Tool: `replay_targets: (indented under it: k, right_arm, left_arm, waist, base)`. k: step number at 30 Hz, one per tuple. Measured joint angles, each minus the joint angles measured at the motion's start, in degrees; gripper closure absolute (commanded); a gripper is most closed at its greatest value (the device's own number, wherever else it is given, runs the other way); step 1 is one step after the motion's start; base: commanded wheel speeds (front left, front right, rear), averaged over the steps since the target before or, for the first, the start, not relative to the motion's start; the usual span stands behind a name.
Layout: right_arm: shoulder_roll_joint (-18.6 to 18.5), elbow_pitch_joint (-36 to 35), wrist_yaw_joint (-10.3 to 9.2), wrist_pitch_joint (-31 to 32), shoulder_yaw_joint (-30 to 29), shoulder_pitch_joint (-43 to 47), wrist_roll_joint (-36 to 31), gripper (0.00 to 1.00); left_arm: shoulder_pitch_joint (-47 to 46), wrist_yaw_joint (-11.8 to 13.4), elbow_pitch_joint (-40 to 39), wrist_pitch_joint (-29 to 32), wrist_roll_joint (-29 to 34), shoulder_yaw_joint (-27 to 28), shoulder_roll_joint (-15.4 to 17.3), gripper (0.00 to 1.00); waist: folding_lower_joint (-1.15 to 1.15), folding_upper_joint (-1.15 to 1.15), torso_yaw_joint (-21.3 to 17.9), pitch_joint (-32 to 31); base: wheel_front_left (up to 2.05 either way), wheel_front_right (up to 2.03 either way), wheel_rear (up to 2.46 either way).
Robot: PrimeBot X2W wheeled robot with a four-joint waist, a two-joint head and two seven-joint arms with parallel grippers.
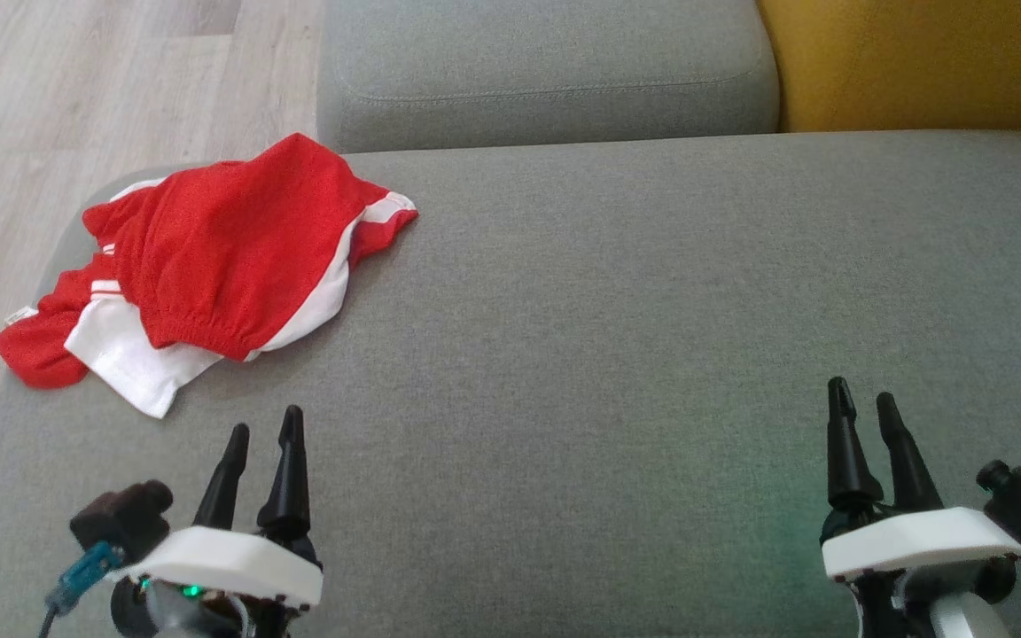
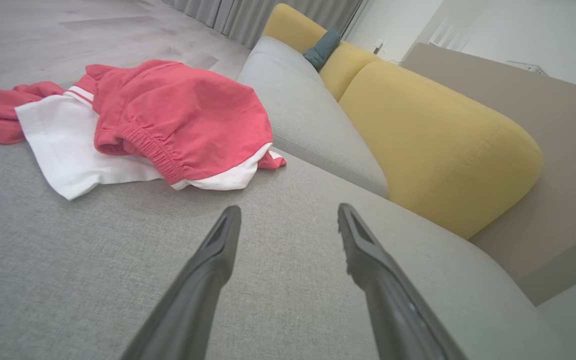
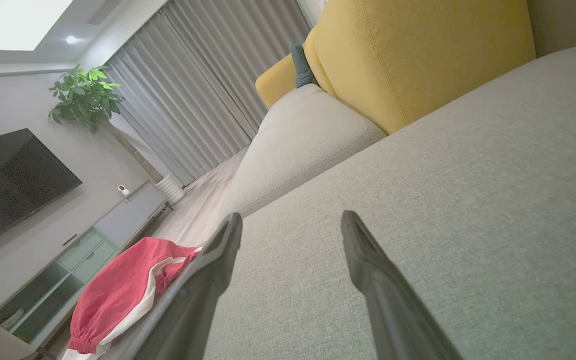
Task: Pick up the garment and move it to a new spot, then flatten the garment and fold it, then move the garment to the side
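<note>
Both pairs of jaws stand wide apart, empty, the garment (image 1: 227, 257) untouched.

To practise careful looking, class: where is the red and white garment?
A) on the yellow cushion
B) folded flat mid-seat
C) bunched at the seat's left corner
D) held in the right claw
C: the garment lies crumpled at the left corner of the grey seat, ahead of the open left claw, untouched.

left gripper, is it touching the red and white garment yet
Apart. The head view shows bare grey cushion between the open left gripper and the garment; the left wrist view agrees.
</note>
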Motion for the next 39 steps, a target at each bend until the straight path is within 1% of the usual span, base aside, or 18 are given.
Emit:
replay_targets:
  k: [20,33,35,39]
  right_arm:
    - [-0.04,-1.45,0.00,-3.12,1.65,0.05,-13.35,0.00]
    - [-0.09,-2.57,0.00,-5.14,3.02,0.35,-22.98,0.00]
    - [-0.09,-2.70,0.00,-5.64,3.03,0.90,-24.40,0.00]
    - [-0.11,-2.65,0.00,-6.36,2.96,1.61,-27.24,0.00]
  left_arm:
    - [1.04,1.40,-1.02,-3.08,12.67,-1.10,0.56,0.00]
    - [2.74,1.49,-1.57,-5.57,21.92,-2.00,0.73,0.00]
    - [3.26,1.89,-1.60,-5.72,23.30,-2.11,0.73,0.00]
    - [3.52,1.91,-1.94,-6.54,25.80,-2.29,0.73,0.00]
  waist:
    - [0.00,0.00,0.40,-0.35]
    - [0.00,0.00,0.42,-1.01]
    - [0.00,0.00,0.37,-1.12]
    - [0.00,0.00,0.30,-1.30]
  base:
    - [0.00,0.00,0.00]
    - [0.00,0.00,0.00]
    - [0.00,0.00,0.00]
    - [0.00,0.00,0.00]
